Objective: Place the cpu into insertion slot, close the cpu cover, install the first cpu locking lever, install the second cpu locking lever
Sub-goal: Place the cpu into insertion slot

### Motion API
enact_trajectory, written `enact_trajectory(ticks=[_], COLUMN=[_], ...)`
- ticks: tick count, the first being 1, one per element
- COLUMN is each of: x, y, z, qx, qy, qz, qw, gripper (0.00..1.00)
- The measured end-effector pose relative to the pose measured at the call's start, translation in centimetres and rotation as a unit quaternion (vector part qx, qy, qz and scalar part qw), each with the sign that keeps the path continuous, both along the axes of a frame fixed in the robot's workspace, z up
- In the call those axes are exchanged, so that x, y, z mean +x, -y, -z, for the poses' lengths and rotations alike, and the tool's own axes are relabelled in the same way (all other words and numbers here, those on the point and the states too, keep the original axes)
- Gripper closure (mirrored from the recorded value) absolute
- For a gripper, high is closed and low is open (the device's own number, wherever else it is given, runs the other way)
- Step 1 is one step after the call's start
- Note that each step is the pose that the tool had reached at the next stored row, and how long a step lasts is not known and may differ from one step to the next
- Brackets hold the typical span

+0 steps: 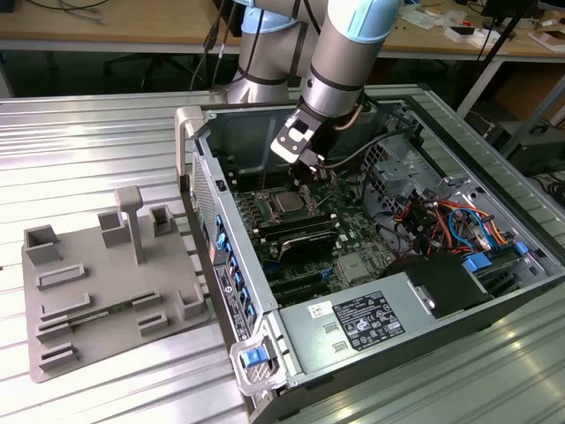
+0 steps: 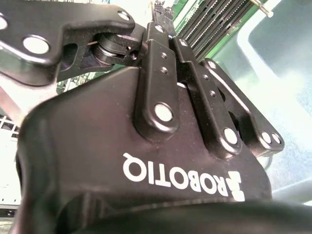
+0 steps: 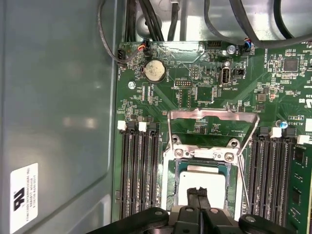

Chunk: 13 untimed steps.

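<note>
While its fingers (image 3: pixel 194 195) are pressed together with nothing seen between them, the gripper (image 3: pixel 200 191) sits over the cpu (image 3: pixel 202 175), which lies flat in the insertion slot (image 3: pixel 171 181) under the jaws. Close memory slots (image 3: pixel 139 170) flank both sides; the case wall (image 3: pixel 58 97) stands well apart. Beyond the fingertips the cpu cover (image 3: pixel 212 116) is swung open, hinge edge nearest. Square, the cpu has no long axis; its metal top faces the jaws.

Ribbed metal tabletop (image 1: pixel 79 141) (pale, glossy), cluttered wooden workbench (image 1: pixel 115 22) behind.
</note>
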<state>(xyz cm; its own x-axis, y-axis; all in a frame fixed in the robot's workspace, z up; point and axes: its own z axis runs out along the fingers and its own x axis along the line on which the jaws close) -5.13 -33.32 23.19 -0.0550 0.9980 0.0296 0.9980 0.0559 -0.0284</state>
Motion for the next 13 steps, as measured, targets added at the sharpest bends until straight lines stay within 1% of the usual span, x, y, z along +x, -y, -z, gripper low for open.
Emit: enact_trajectory(ticks=[3, 13], x=[0.0, 0.0], y=[0.0, 0.0], z=[-0.31, -0.35], qx=[0.0003, 0.0003], qy=[0.0, 0.0], qz=[0.0, 0.0], qw=[1.0, 1.0], gripper=[0.89, 0.89])
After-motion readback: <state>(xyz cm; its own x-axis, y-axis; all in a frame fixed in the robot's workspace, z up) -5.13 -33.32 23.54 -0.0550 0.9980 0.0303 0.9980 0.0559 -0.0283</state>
